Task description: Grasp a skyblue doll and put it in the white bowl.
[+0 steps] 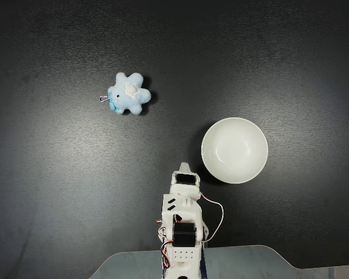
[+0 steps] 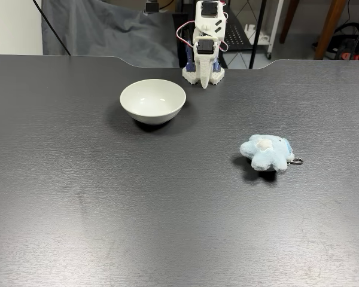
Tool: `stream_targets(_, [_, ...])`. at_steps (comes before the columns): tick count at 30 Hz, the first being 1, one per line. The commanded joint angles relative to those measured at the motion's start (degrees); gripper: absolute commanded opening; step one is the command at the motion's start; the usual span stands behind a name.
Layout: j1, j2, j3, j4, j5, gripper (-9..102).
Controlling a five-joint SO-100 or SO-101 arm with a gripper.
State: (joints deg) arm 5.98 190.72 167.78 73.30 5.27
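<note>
A: How does the small fluffy pale-blue plush doll (image 1: 128, 93) look?

B: Lumpy, with rounded limbs, a white patch on top and a tiny metal clip (image 2: 296, 161) at one side. It lies on the dark matte table (image 2: 107, 209), well apart from the round glossy white bowl (image 1: 234, 150).

A: And the white two-finger gripper (image 2: 204, 82)?

B: It is folded back near the bowl, tips pointing down, holding nothing; whether its jaws are apart cannot be told.
</note>
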Motion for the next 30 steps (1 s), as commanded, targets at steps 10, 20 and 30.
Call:
stream_targets(10, [0.26,0.26,-0.44,-1.05,-0.26,-1])
stream_targets(20, [-0.26,0.26,-0.44,-1.05,-0.26,-1])
stream_targets(30, [-8.26,0.35,-3.69,-5.89,-0.26,-1])
